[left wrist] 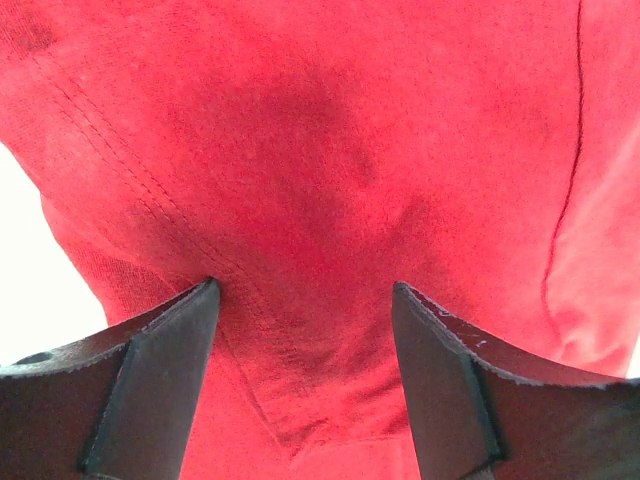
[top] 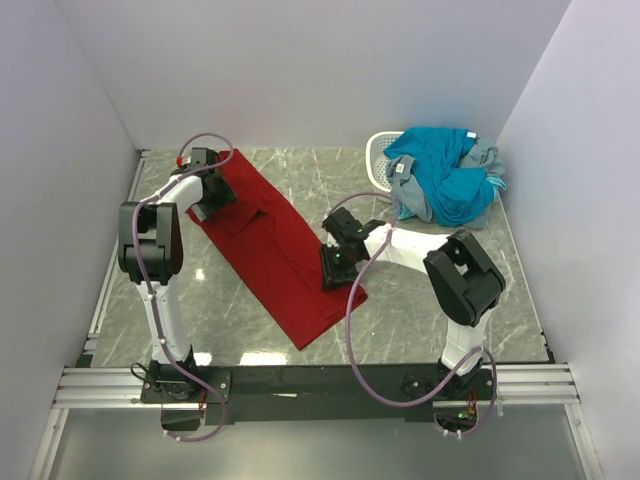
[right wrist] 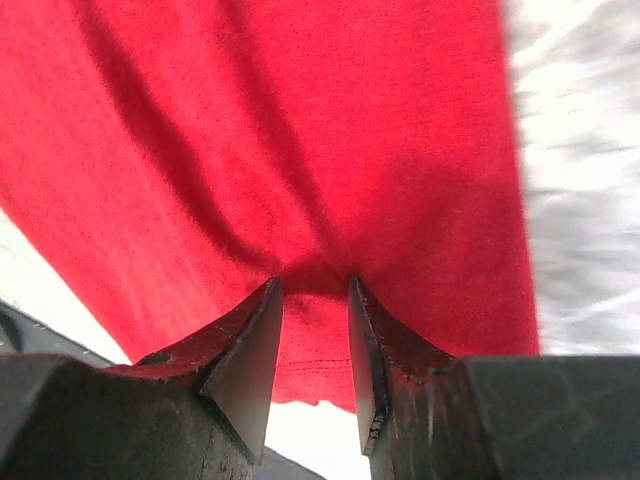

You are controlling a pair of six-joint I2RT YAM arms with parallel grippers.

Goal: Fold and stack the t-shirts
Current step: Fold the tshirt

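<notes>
So far you are only part way with the red shirt [top: 280, 255]. It lies flat under both grippers as a long narrow strip with soft creases, I think with its sides folded in, but not yet folded short. Your left gripper [left wrist: 305, 290] stands open over its far end. Your right gripper [right wrist: 315, 285] is part open on the cloth near its near end, not yet closed on it. Beyond the right gripper, the teal shirt [top: 440, 175] and grey shirt [top: 408, 203] lie crumpled on the basket [top: 378, 160], unfolded. No stack is made yet.

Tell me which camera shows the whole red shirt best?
The top camera: the red shirt shows almost whole there, a long strip on the table. Each wrist camera sees only a close red patch.
</notes>
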